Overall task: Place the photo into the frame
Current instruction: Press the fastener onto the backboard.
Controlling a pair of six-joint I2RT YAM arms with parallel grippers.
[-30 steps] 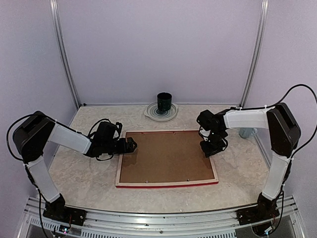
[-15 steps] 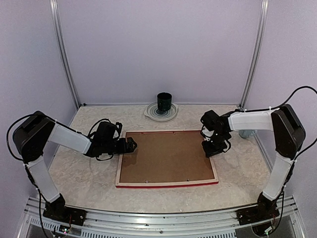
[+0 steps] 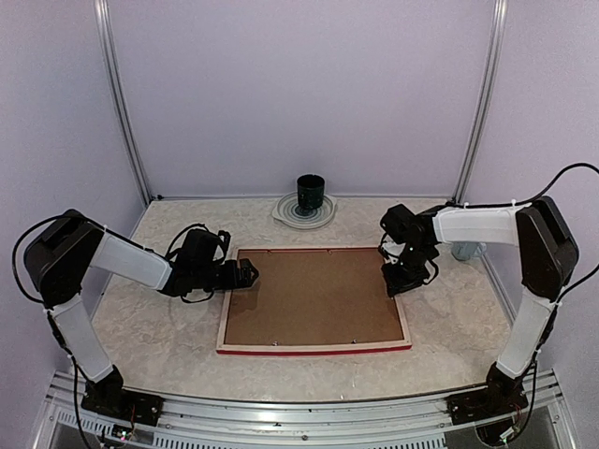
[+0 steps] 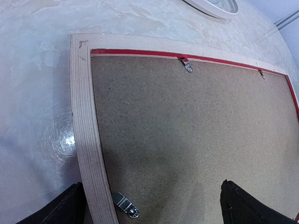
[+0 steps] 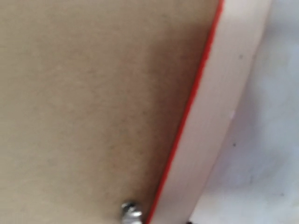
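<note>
The frame (image 3: 314, 347) lies face down on the table, its pale wood back (image 4: 86, 140) up and a thin red edge showing. A brown backing board (image 3: 314, 295) fills it, held by small metal tabs (image 4: 125, 205). The photo is hidden. My left gripper (image 3: 245, 274) is open and straddles the frame's left rim: one finger (image 4: 65, 207) is outside it, the other (image 4: 247, 207) over the board. My right gripper (image 3: 406, 278) hangs low over the frame's right rim (image 5: 219, 116), next to a tab (image 5: 131, 212). Its fingers do not show.
A dark cup (image 3: 310, 194) stands on a white plate (image 3: 304, 217) at the back of the table, just beyond the frame's far edge. A small grey object (image 3: 463, 251) sits behind the right arm. Purple walls close in the table.
The right gripper has shifted slightly to the right and nearer the frame's right rim. The left arm has not moved.
</note>
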